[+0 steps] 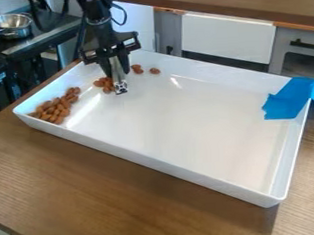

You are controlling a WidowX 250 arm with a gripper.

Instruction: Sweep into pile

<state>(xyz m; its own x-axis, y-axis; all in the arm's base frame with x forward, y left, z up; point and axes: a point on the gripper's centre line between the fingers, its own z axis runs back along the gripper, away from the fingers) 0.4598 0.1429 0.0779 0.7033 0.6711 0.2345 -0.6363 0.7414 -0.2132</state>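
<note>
A white tray (149, 162) on the wooden worktop (124, 196) holds brown almonds (55, 107), most of them heaped in its left-hand corner as the camera sees it. The black claw (116, 71) hangs over the far left part of the tray, its fingers closed to a narrow gap on what looks like a slim, pale tool (119, 77) with a black-and-white patterned end.

The likeliest trouble is scatter: the tool's tip is narrow and sits just beside a small cluster (105, 84), so a quick or off-centre push could send nuts rolling around its edge. Two stray bits (137, 69) toward the far wall — one a small clump, the other (155, 71) apart from it — could be missed if the stroke starts too near the cluster. Too low a pass might scrape the tray or twist the tool in the grip; too high, and it would skim over the nuts.

The almonds look whole, oval and reddish brown, with a dull skin against the glossy white floor. The corner heap is loose and low, stretched into an uneven band — a few nuts lying at its fringe.
</note>
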